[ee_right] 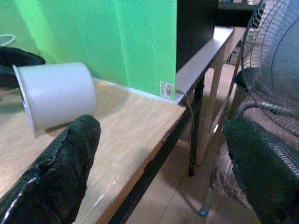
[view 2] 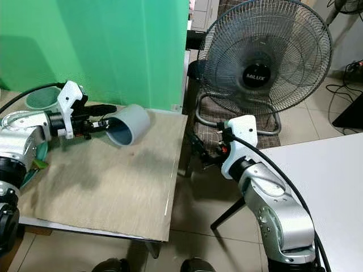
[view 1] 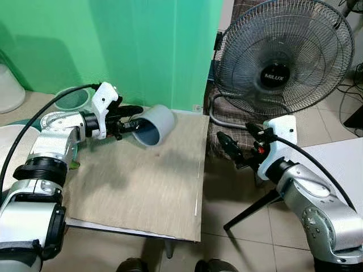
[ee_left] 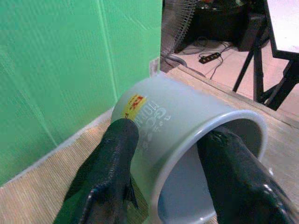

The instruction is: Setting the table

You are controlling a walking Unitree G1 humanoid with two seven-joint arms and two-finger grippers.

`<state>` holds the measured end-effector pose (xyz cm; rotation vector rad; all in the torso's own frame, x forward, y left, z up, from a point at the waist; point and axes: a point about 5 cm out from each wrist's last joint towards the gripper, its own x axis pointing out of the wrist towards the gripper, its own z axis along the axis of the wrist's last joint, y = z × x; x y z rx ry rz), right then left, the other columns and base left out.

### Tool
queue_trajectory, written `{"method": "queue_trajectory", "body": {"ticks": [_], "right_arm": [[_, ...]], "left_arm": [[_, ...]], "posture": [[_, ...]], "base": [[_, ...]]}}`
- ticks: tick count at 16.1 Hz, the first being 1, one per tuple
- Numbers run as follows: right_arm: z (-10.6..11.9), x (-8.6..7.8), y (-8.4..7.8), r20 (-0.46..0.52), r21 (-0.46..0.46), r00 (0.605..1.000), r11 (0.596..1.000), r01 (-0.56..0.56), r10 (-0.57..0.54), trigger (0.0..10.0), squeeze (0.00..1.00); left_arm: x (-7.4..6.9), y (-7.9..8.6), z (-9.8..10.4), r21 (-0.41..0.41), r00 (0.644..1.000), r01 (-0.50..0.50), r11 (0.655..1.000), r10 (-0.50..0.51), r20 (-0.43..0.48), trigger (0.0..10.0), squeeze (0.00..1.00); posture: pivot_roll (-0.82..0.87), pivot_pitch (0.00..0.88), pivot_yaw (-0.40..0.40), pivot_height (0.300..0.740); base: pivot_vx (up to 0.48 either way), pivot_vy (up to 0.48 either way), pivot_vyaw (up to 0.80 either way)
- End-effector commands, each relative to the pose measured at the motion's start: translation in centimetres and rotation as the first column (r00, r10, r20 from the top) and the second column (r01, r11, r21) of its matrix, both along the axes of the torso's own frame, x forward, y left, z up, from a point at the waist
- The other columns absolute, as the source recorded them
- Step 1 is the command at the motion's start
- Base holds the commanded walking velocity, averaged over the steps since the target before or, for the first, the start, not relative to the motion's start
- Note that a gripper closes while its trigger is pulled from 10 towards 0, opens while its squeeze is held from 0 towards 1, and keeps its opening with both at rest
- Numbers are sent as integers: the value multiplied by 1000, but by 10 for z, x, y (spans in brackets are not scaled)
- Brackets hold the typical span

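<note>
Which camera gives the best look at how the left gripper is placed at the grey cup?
The left wrist view: the grey plastic cup is close up, one black finger outside its wall, the other inside the rim. Both eye views show the left end effector open around its wall, smaller. The right wrist view shows its outside.

The green plate lies mostly hidden under the left arm.

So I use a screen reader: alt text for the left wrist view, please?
Two black fingers of the left gripper stand open around the rim of a grey cup lying sideways, one outside, one inside, above a tan table by a green wall.
</note>
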<state>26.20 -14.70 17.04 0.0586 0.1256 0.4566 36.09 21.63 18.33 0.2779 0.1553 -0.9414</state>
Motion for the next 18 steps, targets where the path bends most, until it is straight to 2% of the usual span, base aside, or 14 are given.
{"method": "queue_trajectory", "body": {"ticks": [1, 13, 18], "right_arm": [[2, 0, -1, 18, 3, 1000, 1000, 1, -1, 10000, 0], [3, 3, 1, 29, 7, 1000, 1000, -5, 4, 10000, 0], [3, 4, 2, 32, 8, 999, 1000, -3, 3, 10000, 0]], "left_arm": [[-1, -4, 2, -3, 1000, 31, 1000, -31, 6, 0, 0], [-1, -2, 0, 18, 1000, 4, 1000, -4, 0, 0, 0], [-1, 0, 1, -2, 1000, -12, 1000, 12, 3, 0, 0]], "posture": [[-131, 69, -40, 740], [-123, 64, -42, 740], [-122, 65, -42, 740]], "base": [[0, 0, 0], [0, 0, 0], [0, 0, 0]]}}
